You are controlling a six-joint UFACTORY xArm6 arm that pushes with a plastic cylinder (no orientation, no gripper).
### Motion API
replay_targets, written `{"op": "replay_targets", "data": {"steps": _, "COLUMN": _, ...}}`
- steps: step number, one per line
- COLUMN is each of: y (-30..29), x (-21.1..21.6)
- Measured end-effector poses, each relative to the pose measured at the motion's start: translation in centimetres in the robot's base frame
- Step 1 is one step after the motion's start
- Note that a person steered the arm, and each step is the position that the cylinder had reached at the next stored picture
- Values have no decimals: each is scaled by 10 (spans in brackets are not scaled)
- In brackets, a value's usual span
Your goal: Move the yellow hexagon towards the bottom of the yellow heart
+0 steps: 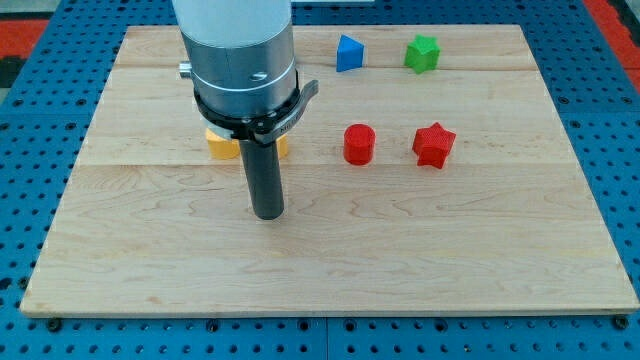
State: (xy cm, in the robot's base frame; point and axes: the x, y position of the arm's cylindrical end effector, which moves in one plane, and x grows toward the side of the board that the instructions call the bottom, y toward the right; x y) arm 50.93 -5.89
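Note:
My tip [267, 214] rests on the wooden board [450, 250], left of centre. A yellow block [221, 146] shows just above and to the left of the rod, partly hidden behind the arm's body; its shape cannot be made out. A sliver of yellow [283, 147] also shows to the right of the rod; I cannot tell whether it is a second block. The tip is below both, a short way apart from them.
A red cylinder [359, 144] and a red star [434, 145] lie right of the rod. A blue block [348, 53] and a green star [422, 53] lie near the view's top. The arm's grey body [238, 60] hides the board behind it.

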Motion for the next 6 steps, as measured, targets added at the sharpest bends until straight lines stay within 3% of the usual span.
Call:
{"op": "replay_targets", "data": {"steps": 2, "y": 53, "x": -42}}
{"op": "replay_targets", "data": {"steps": 4, "y": 33, "x": -107}}
{"op": "replay_targets", "data": {"steps": 5, "y": 20, "x": -118}}
{"op": "replay_targets", "data": {"steps": 6, "y": -16, "x": -91}}
